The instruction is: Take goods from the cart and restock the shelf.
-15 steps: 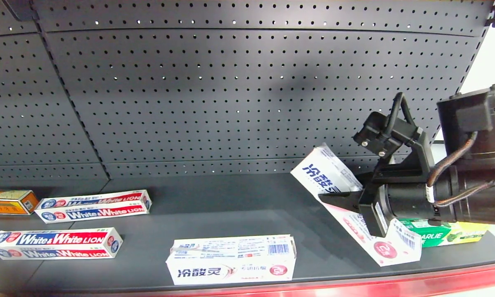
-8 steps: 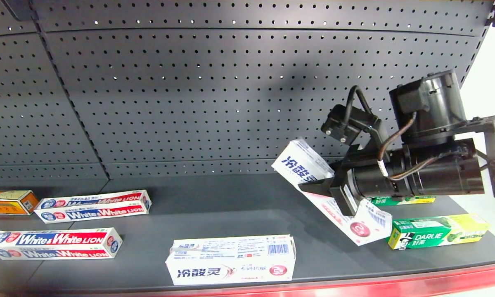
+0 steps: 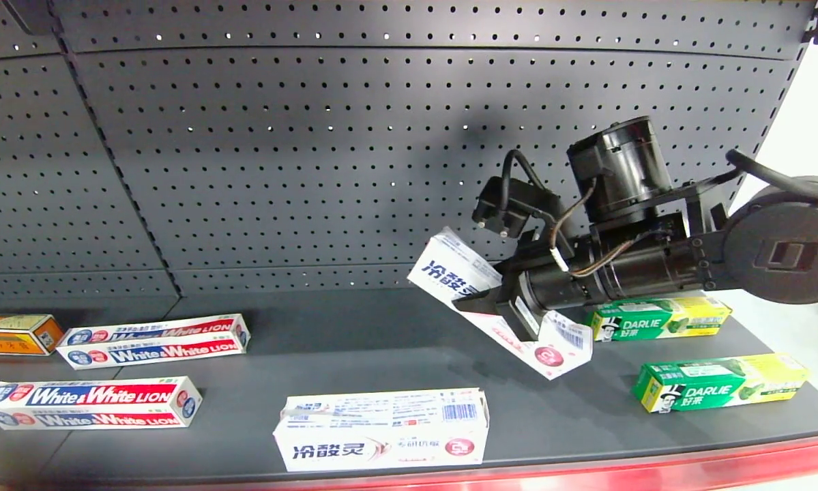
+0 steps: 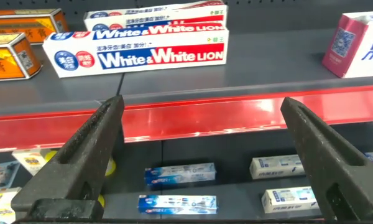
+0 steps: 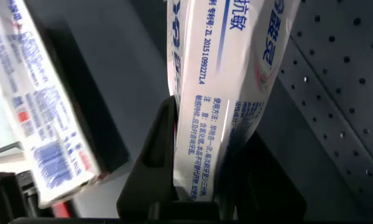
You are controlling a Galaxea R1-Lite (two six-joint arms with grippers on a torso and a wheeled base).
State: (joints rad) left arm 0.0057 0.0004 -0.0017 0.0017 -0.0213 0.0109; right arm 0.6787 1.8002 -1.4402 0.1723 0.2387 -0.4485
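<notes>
Where the grey back wall (image 3: 279, 170) with its many little holes comes down to the shelf (image 3: 381, 334), a dark board runs forward to a red front edge. Over the right half of this board hangs the right gripper (image 3: 497, 315), and its two black fingers are closed tight on a white toothpaste box (image 3: 449, 269). That box is tilted, with one end high near the back wall and the other end low over the board. Whether the low end touches the board cannot be told. The left gripper (image 4: 202, 102) sits lower, in front of the red edge, with its fingers spread wide and nothing between them. A second white box (image 3: 381, 429) lies flat near the front edge in the middle, apart from the held one. On the left lie two red, white and blue boxes (image 3: 153, 339), one behind the other. On the right lie two green boxes (image 3: 719, 382), and the back one is partly hidden by the right arm. An orange box (image 3: 13, 333) lies at the far left. Below the red edge, small boxes (image 4: 179, 175) lie on a lower shelf (image 4: 236, 190).
</notes>
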